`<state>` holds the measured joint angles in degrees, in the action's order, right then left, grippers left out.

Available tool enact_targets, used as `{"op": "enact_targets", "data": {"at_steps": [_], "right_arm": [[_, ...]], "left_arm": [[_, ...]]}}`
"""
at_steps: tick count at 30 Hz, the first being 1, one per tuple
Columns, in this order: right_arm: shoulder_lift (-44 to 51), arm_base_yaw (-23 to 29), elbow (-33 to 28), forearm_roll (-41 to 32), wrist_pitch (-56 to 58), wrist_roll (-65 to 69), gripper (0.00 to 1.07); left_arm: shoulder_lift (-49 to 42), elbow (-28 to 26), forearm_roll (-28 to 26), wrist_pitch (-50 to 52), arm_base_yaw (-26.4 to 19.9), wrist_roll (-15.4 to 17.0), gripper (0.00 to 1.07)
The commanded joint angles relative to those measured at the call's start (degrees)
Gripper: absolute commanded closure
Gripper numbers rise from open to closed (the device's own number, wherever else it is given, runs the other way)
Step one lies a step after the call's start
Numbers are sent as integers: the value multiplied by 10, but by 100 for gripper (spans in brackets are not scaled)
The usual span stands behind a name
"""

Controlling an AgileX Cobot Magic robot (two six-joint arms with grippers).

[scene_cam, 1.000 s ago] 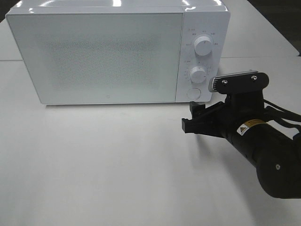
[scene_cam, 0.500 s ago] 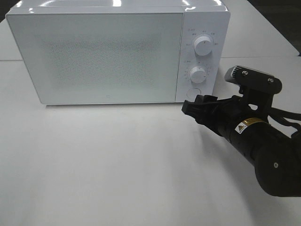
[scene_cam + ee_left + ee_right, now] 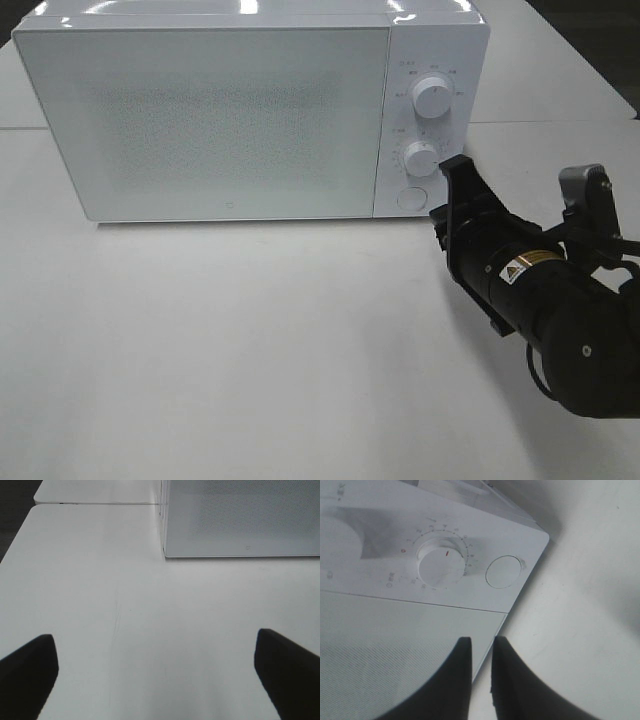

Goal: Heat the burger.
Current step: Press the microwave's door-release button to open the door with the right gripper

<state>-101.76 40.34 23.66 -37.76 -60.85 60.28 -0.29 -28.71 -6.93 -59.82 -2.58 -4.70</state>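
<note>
The burger is out of view in every frame. A white microwave [image 3: 230,120] stands at the back of the table with its door closed. My right gripper [image 3: 455,168] is turned on edge just in front of the control panel, close to the lower knob [image 3: 421,157] and above the round button [image 3: 411,198]. In the right wrist view its fingers [image 3: 457,680] stand almost together with only a thin slit and nothing between them, pointing at the door's edge below the knob [image 3: 441,562]. My left gripper [image 3: 155,637] is wide open over bare table.
The microwave's upper knob [image 3: 432,97] sits above the lower one. The white table [image 3: 250,350] stretches in front of the microwave. In the left wrist view the microwave's corner [image 3: 240,520] lies ahead, with a table seam beside it.
My right gripper has rolled onto its edge, risen toward the lower knob and closed its fingers from wide apart to almost together. The left gripper has stayed open.
</note>
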Motion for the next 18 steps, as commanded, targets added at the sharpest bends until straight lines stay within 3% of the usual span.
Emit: {"op": "enact_targets", "data": {"at_steps": [1, 6, 18], "right_arm": [[-7, 2, 4, 3, 2, 139, 104], [-17, 2, 4, 1, 5, 206, 107], [-17, -1, 29, -52, 14, 159, 107]], "left_arm": [[-13, 2, -4, 5, 0, 3, 7], [-13, 2, -4, 5, 0, 3, 7], [-13, 2, -4, 5, 0, 3, 7]]}}
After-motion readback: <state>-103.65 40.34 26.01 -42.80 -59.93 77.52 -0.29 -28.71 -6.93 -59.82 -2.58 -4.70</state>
